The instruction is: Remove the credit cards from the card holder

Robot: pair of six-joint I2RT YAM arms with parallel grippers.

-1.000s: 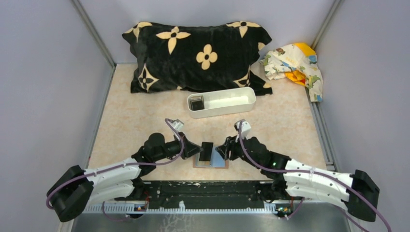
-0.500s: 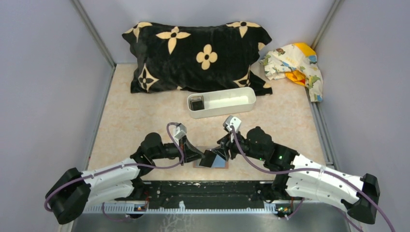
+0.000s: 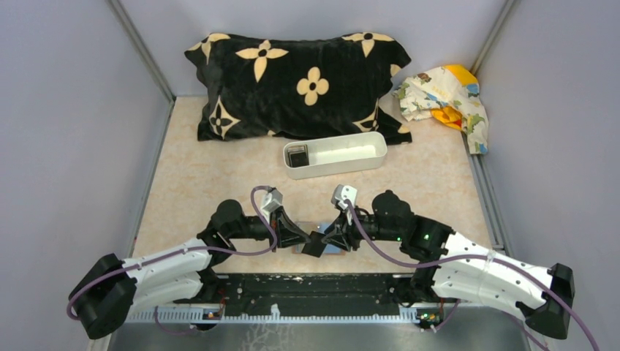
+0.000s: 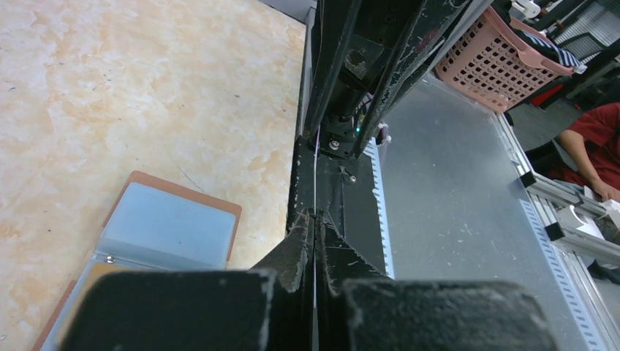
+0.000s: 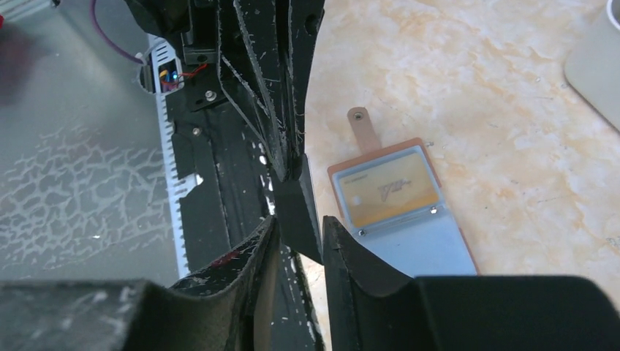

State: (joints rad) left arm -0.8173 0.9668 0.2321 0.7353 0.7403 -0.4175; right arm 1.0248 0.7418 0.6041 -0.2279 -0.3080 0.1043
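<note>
The card holder (image 5: 431, 252) lies open on the table's near edge, brown-rimmed and light blue inside, with a tan-yellow credit card (image 5: 387, 191) in one pocket. It also shows in the left wrist view as the card holder (image 4: 161, 227). My left gripper (image 4: 316, 216) is shut on a dark credit card (image 4: 316, 175), seen edge-on as a thin line. In the top view the left gripper (image 3: 300, 235) holds that dark card (image 3: 316, 246) just above the holder. The right gripper (image 5: 300, 219) faces it, jaws apart, with the dark card (image 5: 296, 197) between its fingers.
A long white tray (image 3: 365, 162) stands behind the grippers with a dark card (image 3: 296, 155) at its left end. A black flowered pillow (image 3: 292, 80) and a crumpled cloth (image 3: 446, 91) lie at the back. The black base rail (image 3: 314, 285) runs right below the holder.
The right gripper has moved left to the card and its jaws have narrowed around it. The left gripper has raised and tilted the dark card toward the near edge.
</note>
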